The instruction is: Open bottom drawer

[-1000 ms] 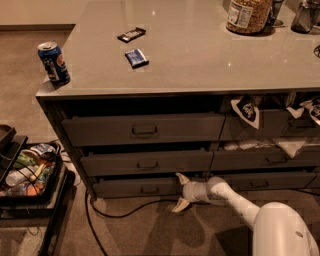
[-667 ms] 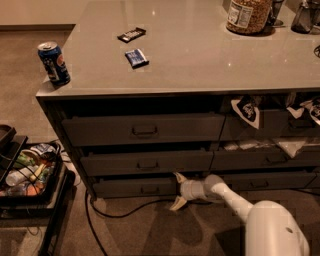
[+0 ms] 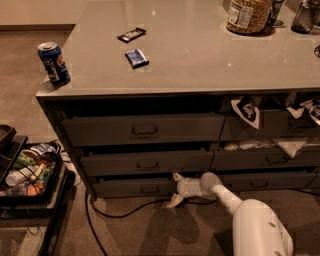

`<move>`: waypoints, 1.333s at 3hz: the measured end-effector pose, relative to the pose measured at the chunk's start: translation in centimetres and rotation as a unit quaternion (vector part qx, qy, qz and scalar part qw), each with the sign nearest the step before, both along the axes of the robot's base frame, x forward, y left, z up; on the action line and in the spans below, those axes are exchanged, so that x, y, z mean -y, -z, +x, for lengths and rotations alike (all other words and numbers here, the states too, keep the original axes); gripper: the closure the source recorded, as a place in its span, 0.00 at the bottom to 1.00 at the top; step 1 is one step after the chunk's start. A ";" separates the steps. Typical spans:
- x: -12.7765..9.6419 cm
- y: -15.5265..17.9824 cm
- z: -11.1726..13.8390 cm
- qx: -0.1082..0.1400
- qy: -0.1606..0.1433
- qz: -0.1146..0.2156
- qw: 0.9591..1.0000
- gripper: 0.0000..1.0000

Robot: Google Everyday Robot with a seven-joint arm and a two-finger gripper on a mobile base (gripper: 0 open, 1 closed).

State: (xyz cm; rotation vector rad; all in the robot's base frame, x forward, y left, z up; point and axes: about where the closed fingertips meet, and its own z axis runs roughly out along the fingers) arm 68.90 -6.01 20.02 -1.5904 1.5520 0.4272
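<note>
The bottom drawer point(image 3: 130, 187) is the slim dark-grey front lowest in the left stack, with a small pull point(image 3: 150, 190) at its centre. It sits slightly out from the cabinet, like the two taller fronts above it. My gripper point(image 3: 175, 189) is low near the floor, against the right end of that front and just right of the pull. Its two pale fingers point(image 3: 174, 201) are spread one above the other, open, with nothing between them. My white arm point(image 3: 260, 225) reaches in from the lower right.
A black cable point(image 3: 120, 212) trails on the carpet below the drawers. A low cart point(image 3: 30, 195) full of snacks stands at left. The counter holds a blue can point(image 3: 53, 62), two snack bars point(image 3: 136, 57) and a jar point(image 3: 247, 15). Cloths hang from the neighbouring stack point(image 3: 247, 110).
My gripper has crept a little to the left along the bottom drawer front, closer to the pull. The drawers look unmoved.
</note>
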 end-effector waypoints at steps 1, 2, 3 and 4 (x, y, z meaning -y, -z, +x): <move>-0.1 0.8 0.4 -0.003 0.011 -0.012 1.000 0.00; 0.7 1.7 0.5 -0.007 0.045 -0.032 0.998 0.00; 0.8 2.0 0.8 -0.005 0.062 -0.037 0.997 0.00; 0.8 2.0 0.8 -0.005 0.062 -0.037 0.997 0.00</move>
